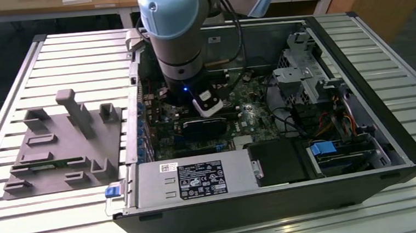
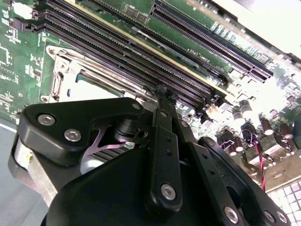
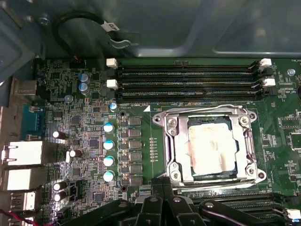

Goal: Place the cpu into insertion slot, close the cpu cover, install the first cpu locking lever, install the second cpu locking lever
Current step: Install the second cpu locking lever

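In the first wrist view the cpu, pale silver with smeared paste on top, lies in the insertion slot on the green board. The cpu cover, a silver frame, lies flat around it. Thin wire levers run along the socket's edges; whether they are latched I cannot tell. My gripper is shut with nothing between its fingers, its tips close to one corner of the socket. In the second wrist view the gripper points at the long black memory slots beside the socket's cover. In the exterior view the gripper hangs inside the open computer case.
Long black memory slots run beside the socket. Blue-topped capacitors and rear ports stand on the other side. In the exterior view, a power supply, a drive cage and cables crowd the case; a grey fixture lies at the exterior view's left.
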Controlling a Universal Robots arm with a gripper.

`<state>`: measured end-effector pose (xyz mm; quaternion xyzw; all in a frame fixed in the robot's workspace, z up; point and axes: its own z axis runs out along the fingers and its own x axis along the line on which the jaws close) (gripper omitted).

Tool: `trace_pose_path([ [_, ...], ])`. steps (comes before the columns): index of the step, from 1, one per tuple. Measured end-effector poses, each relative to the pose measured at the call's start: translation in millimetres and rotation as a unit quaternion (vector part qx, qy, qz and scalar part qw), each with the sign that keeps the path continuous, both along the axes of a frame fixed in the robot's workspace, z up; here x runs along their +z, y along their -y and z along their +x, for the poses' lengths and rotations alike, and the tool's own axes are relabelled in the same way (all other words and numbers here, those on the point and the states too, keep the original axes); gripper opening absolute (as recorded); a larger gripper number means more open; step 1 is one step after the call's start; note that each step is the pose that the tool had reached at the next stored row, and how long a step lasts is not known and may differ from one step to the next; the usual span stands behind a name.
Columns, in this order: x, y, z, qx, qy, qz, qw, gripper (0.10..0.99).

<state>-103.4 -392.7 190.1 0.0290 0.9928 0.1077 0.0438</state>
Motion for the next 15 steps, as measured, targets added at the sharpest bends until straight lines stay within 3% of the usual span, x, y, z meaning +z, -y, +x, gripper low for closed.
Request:
trace_pose_path([
  [15,0.1,-7.2,-0.3,0.000,-0.0001,0.0015,1.0000,0.102],
])
